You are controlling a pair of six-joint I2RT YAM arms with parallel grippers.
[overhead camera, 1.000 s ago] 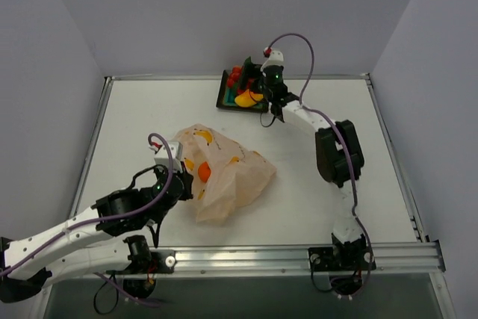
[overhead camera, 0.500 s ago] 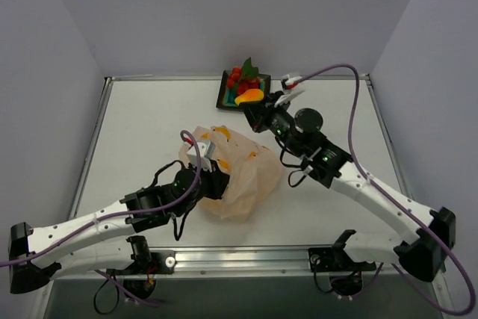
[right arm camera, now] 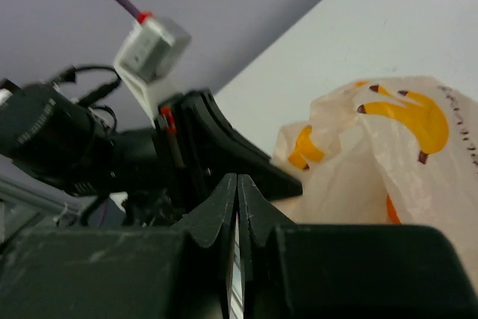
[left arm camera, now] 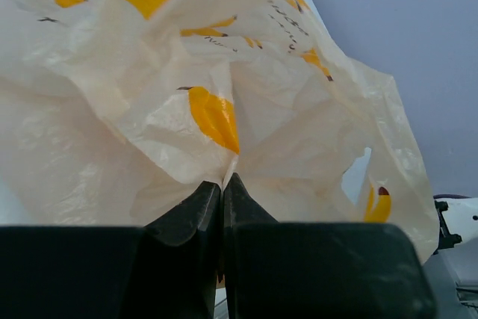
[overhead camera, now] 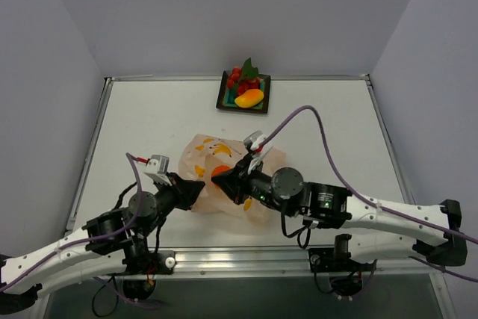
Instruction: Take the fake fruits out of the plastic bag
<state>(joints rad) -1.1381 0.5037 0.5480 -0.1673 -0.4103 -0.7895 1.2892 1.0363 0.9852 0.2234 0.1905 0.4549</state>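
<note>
The last fruit is being worked out of the bag. The mango (overhead camera: 249, 98) and the grape cluster (overhead camera: 243, 78) are already lying on the dark tray (overhead camera: 222, 101), well beyond both pairs of jaws, while the orange (overhead camera: 222, 171) is showing as a round glow through the film just past the tips of the right jaws. The left jaws are closed tight and pinching a fold of the plastic bag (left arm camera: 149, 132) at its near-left edge, so that side is being held up off the worktop (overhead camera: 149, 125). The right jaws are fully shut too, nosing against the bag (right arm camera: 388, 155) from the opposite side. In their own camera the film is lying off to their right rather than between them, so whether they are gripping any plastic cannot be told. The next move is probably calling for those jaws to open and find the bag's mouth before reaching the orange. That mouth is not showing in any view, and the orange is hidden from the left wrist camera.
</note>
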